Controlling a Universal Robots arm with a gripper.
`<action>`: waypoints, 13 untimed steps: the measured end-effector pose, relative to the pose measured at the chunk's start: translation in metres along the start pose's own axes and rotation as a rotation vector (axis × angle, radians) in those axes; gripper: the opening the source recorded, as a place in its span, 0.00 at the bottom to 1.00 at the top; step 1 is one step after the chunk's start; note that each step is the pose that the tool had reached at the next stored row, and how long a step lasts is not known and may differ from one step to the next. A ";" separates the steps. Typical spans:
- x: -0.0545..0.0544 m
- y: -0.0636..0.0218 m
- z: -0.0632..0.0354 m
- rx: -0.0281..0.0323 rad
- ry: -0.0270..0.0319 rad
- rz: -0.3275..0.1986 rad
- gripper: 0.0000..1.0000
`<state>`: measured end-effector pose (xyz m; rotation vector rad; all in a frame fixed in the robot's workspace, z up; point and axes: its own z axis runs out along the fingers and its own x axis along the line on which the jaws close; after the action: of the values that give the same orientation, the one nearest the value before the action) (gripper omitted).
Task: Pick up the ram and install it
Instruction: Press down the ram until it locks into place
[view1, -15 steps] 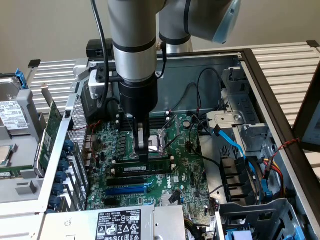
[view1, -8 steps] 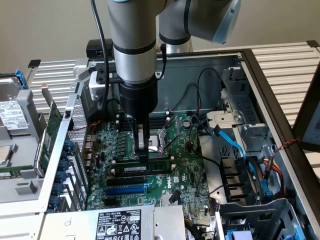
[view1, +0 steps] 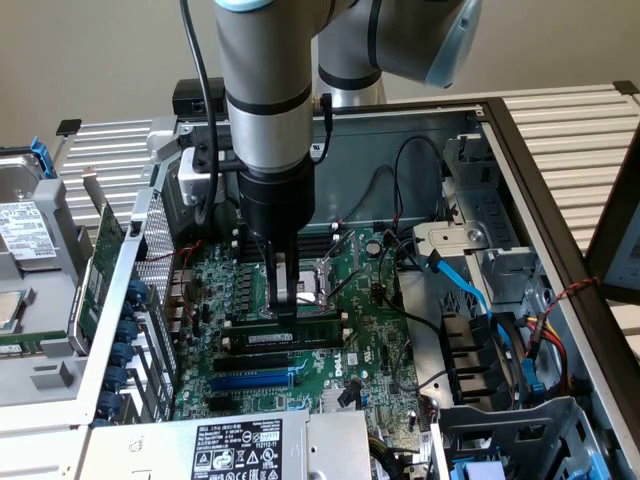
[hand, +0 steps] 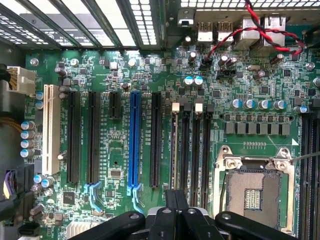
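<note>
my claw (view1: 285, 312) was closed, fingertips down on top edge of the ram (view1: 290, 338). ram sat on edge in a black memory slot of the motherboard (view1: 375, 340), long axis running across the exterior view, left-right, parallel w/ the blue slot (view1: 255, 380). room was tight: cpu socket (view1: 328, 280) just behind, chassis wall (view1: 120, 290) at the exterior view's left, cables (view1: 470, 290) at its right.
</note>
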<state>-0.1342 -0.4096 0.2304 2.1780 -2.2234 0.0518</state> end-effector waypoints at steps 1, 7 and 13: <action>0.000 0.0001 0.0003 0.0000 0.0001 0.000 0.10; 0.000 0.0002 0.0010 0.0001 -0.0002 0.000 0.10; 0.001 0.0002 0.0010 0.0002 -0.0003 0.000 0.10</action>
<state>-0.1345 -0.4102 0.2294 2.1780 -2.2238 0.0517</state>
